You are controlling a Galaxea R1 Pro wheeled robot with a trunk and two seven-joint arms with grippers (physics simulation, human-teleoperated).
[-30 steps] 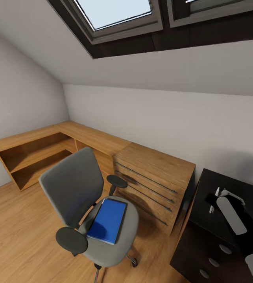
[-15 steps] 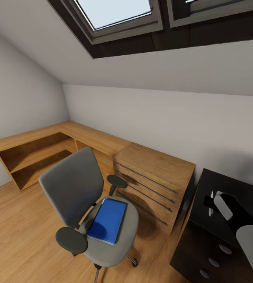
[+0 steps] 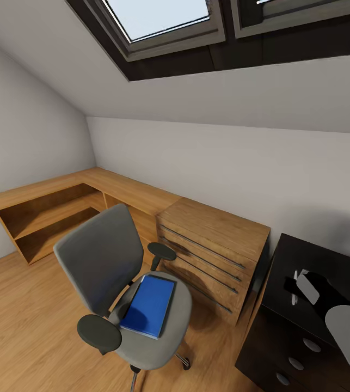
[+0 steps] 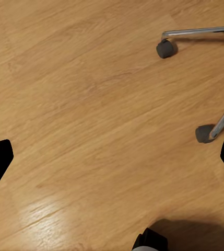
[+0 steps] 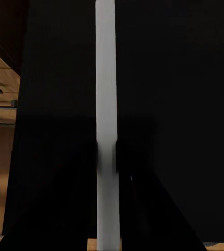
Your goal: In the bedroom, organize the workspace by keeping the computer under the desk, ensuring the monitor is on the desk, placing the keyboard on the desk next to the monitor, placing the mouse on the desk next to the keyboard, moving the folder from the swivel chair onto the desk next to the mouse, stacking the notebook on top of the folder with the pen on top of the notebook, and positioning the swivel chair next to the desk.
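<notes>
Head view: flat blue folder on grey swivel chair.

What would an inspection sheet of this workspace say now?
Surface: black cabinet top beside the wooden drawer chest.
Job's things: blue folder lies flat on the swivel chair seat.
Clutter: nothing seen.
Grippers: left gripper open above wooden floor; right gripper over the cabinet top, pale strip along its wrist view, grip unclear.
Cables: nothing seen.
Surroundings: corner shelf unit, skylight.
</notes>
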